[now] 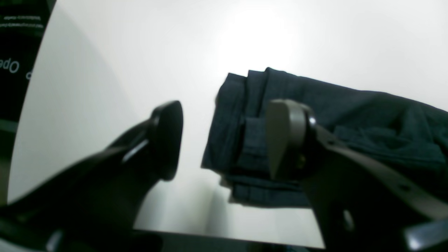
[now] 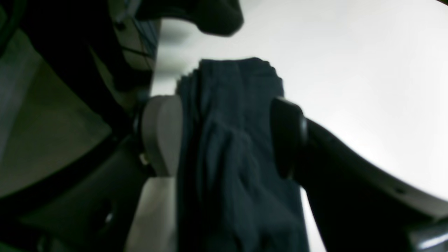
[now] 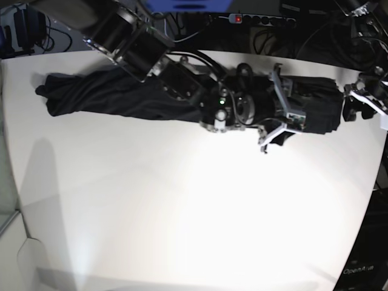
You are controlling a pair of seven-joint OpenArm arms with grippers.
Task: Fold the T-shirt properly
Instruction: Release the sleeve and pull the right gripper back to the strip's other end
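Right gripper (image 2: 224, 136) jaws spread wide, straddling the T-shirt's (image 2: 227, 157) folded band, no grip evident. Left gripper (image 1: 224, 140) also parted, empty, shirt's end just beside its right jaw. Shirt lies as a long strip along the table's (image 3: 182, 212) far edge. Lift straight clear; snagging cloth would undo the fold.

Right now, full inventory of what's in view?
black long-sleeved T-shirt of thin soft fabric: one, black, lying as a long bunched strip across the far side of the table, its end folded in layers.
white table: one, white, under everything.
black cables: several, black, behind the table's far edge.
power strip: one, dark with a red light, behind the table.
right gripper: one, open, jaws either side of the shirt.
left gripper: one, open, beside the shirt's folded end.
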